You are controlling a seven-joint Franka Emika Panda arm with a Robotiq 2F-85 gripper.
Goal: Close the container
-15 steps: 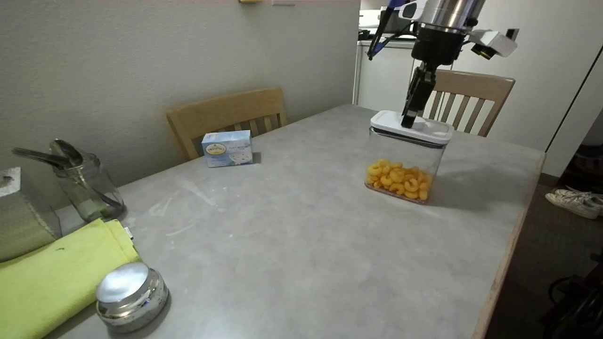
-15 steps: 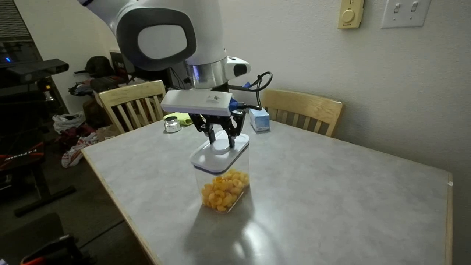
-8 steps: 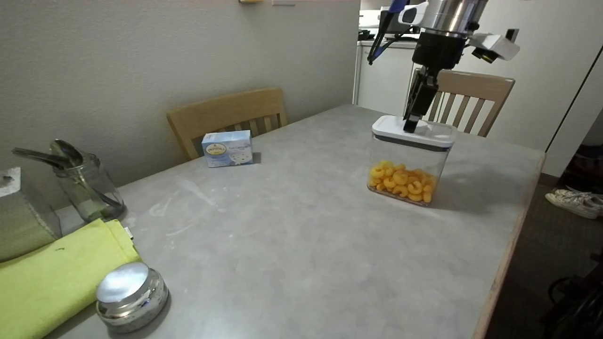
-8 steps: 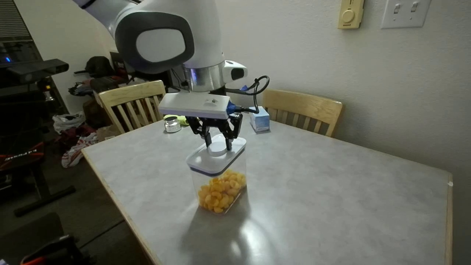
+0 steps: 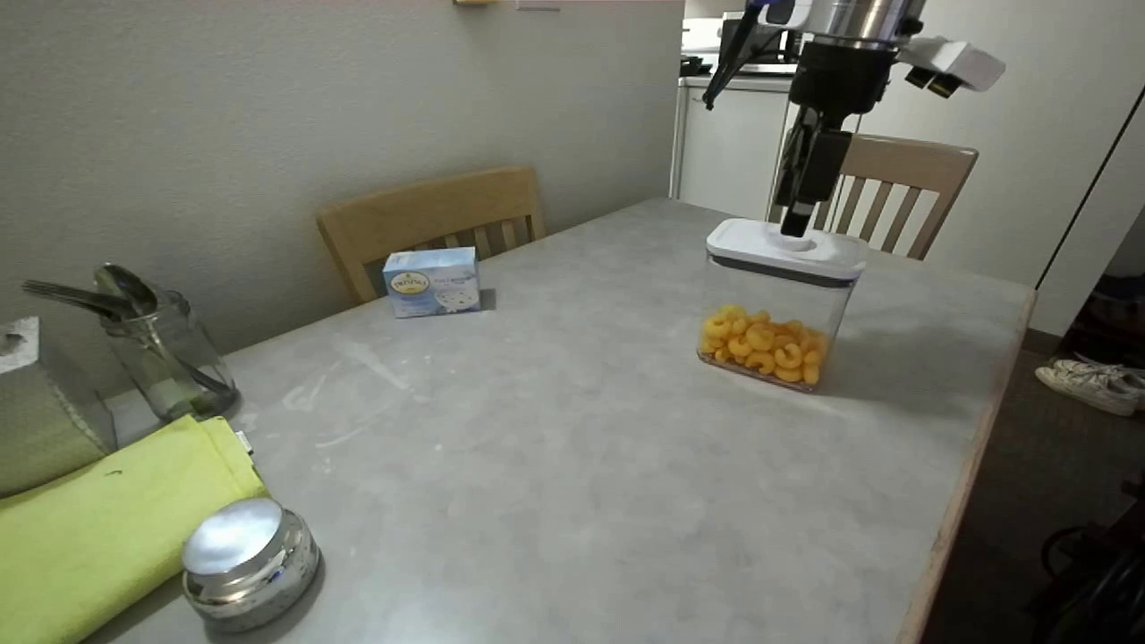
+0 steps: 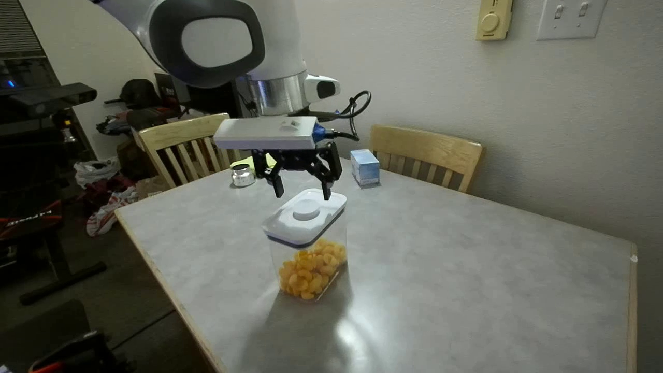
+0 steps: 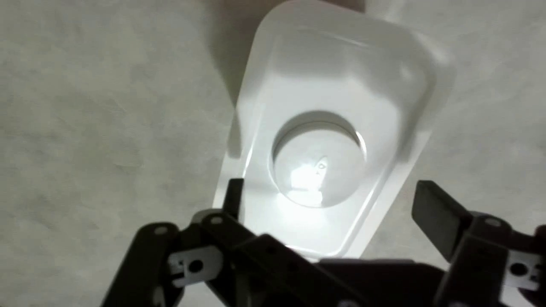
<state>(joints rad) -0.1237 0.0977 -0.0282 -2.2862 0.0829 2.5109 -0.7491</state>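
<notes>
Wrist view: empty gripper (image 7: 329,192) hangs parted above the lid (image 7: 326,94); container (image 5: 774,297) looks light, stiff, slick; grasp the lid's button (image 7: 320,166).

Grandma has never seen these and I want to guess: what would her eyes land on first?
Probably the bright yellow-orange food pieces inside the clear container on the gray table. Next, the robot's black gripper, which hangs open above the container's white lid. Then maybe the lime-yellow cloth and shiny silver tin, next to each other at lower left in an exterior view.
</notes>
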